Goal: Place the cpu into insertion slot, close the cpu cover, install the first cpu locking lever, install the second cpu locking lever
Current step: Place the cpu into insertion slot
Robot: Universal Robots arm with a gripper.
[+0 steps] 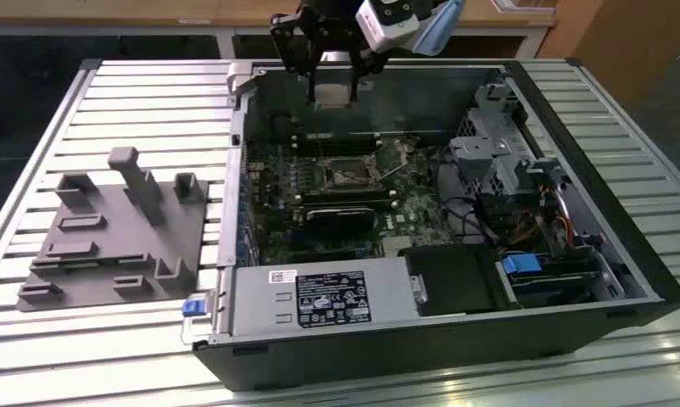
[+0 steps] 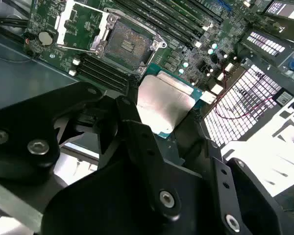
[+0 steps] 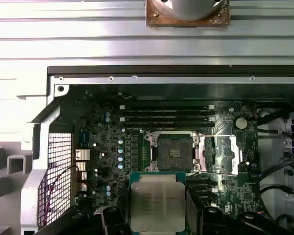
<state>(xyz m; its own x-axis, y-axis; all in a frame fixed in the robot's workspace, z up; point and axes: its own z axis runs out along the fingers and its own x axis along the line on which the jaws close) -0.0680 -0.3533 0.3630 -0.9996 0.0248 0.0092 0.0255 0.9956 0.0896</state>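
My gripper [image 1: 332, 85] hangs over the board inside the open computer case [image 1: 645, 280], shut on the cpu [image 1: 332, 96]. The cpu is a flat square chip with a silver-grey top, seen in both wrist views [image 2: 166, 100] [image 3: 157, 198] between the black fingers [image 2: 137, 132]. The insertion slot [image 1: 346, 176] [image 2: 127, 41] [image 3: 173, 152] lies bare on the green board, below and ahead of the chip. The cpu cover [image 2: 81, 24] [image 3: 220, 155] is swung open and rests beside the slot.
Long black memory slots [image 3: 166, 117] run beside the socket. A black block [image 1: 340, 219] sits on the board nearer the power supply [image 1: 317, 297]. A drive cage and cables [image 1: 504, 170] fill the exterior view's right. A grey fixture [image 1: 114, 229] stands on the slatted table [image 1: 147, 93].
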